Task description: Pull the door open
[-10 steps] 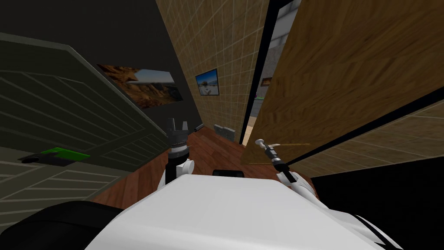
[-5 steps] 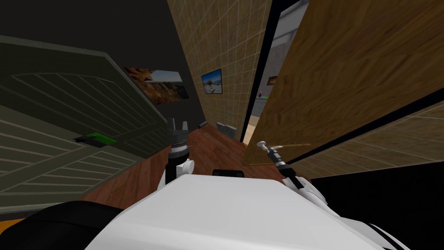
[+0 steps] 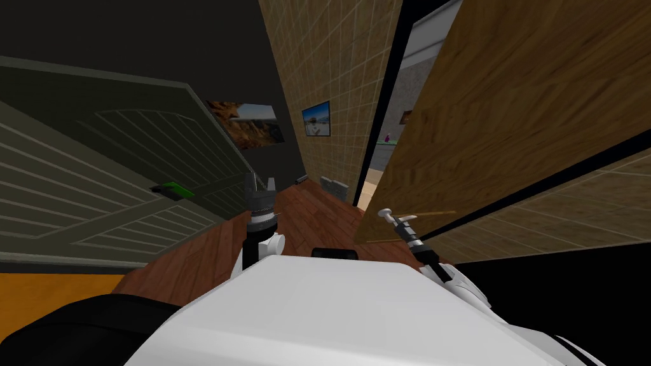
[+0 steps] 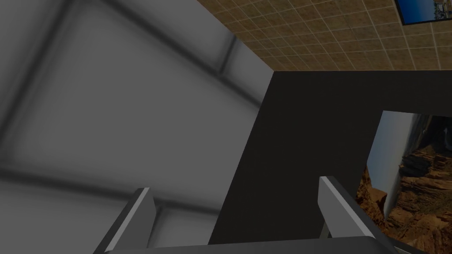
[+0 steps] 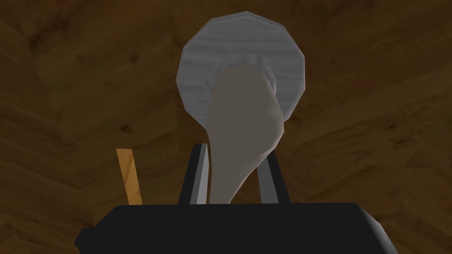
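Wooden door (image 3: 508,114) ajar, outstretched right jaws apparently gripping handle (image 5: 240,132)

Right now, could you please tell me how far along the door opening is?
Done: the right gripper is shut on the grey handle, and the wooden door stands ajar from its black frame, a narrow gap showing between them. In hand: the pull on that handle. Remaining: swinging the door wider, since the gap looks too slim to pass. The left gripper is open and idle.
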`<state>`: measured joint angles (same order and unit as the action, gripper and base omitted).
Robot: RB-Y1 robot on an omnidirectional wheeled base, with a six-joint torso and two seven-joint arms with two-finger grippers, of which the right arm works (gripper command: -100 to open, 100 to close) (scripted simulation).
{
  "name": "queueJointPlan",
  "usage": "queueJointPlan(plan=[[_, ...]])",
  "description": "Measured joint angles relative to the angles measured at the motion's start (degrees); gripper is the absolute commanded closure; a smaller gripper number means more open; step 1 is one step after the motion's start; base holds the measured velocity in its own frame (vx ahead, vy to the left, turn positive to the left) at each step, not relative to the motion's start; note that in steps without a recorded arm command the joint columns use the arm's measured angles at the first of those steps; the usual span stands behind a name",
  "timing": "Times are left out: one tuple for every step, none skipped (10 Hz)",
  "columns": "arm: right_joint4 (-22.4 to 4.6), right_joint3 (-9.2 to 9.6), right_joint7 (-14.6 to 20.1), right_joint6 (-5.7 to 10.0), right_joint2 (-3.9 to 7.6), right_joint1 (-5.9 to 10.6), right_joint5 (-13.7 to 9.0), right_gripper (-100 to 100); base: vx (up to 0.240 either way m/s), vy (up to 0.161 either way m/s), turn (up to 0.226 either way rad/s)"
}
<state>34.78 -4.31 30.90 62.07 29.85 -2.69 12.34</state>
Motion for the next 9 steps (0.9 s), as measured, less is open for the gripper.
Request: queueJointPlan(plan=[[0.09, -0.02, 0.19, 0.66, 0.22, -0.37, 0.11, 100, -0.218, -0.112, 0.196], [-0.27, -0.02, 0.37, 1.53, 0.47, -0.61, 0.23, 100, -0.194, -0.092, 0.178], [-0.72, -0.04, 0.51, 2.43, 0.69, -0.92, 0.37, 100, -0.179, -0.078, 0.158], [-1.7, -0.05, 0.57, 3.54, 0.92, -0.94, 0.51, 100, -0.176, -0.066, 0.099], [-0.62, -0.11, 0.77, 3.59, 1.08, -1.82, 0.58, 100, -0.175, -0.089, 0.113], [-0.61, -0.07, 1.0, 3.95, 1.24, -2.11, 0.7, 100, -0.162, -0.089, 0.128], [-1.36, -0.01, 1.2, 4.82, 1.48, -2.12, 0.83, 100, -0.167, -0.062, 0.123], [-1.87, -0.06, 1.31, 5.6, 1.72, -2.19, 0.9, 100, -0.074, -0.023, 0.03], [-1.97, 0.01, 1.35, 5.72, 1.66, -2.25, 0.95, 100, -0.11, -0.041, 0.096]])
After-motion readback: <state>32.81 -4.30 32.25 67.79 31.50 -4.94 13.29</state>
